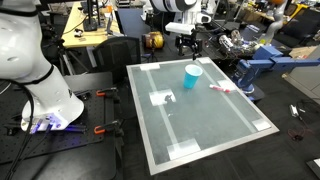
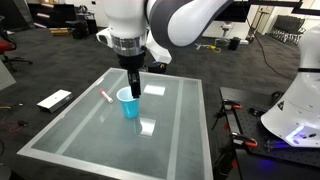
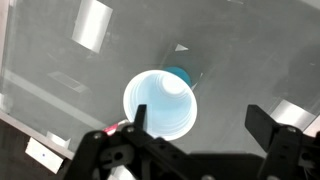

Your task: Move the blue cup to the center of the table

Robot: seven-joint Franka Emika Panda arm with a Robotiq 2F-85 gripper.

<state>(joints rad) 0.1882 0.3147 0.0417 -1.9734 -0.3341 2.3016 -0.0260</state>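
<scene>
The blue cup (image 1: 193, 76) stands upright on the table (image 1: 215, 125), near the middle of the top. It also shows in an exterior view (image 2: 128, 104) and from above in the wrist view (image 3: 160, 103), where its white inside faces the camera. My gripper (image 1: 188, 44) hangs just above the cup (image 2: 134, 82). It is open and empty (image 3: 200, 125). In the wrist view one finger overlaps the cup's rim and the other is well off to the side over bare table top.
A small pink and white object (image 1: 222, 88) lies on the table next to the cup and also shows in an exterior view (image 2: 106, 96). White tape rectangles (image 2: 147, 126) mark the top. Cluttered workbenches (image 1: 262, 60) stand beyond the table. The robot base (image 2: 298, 110) stands beside it.
</scene>
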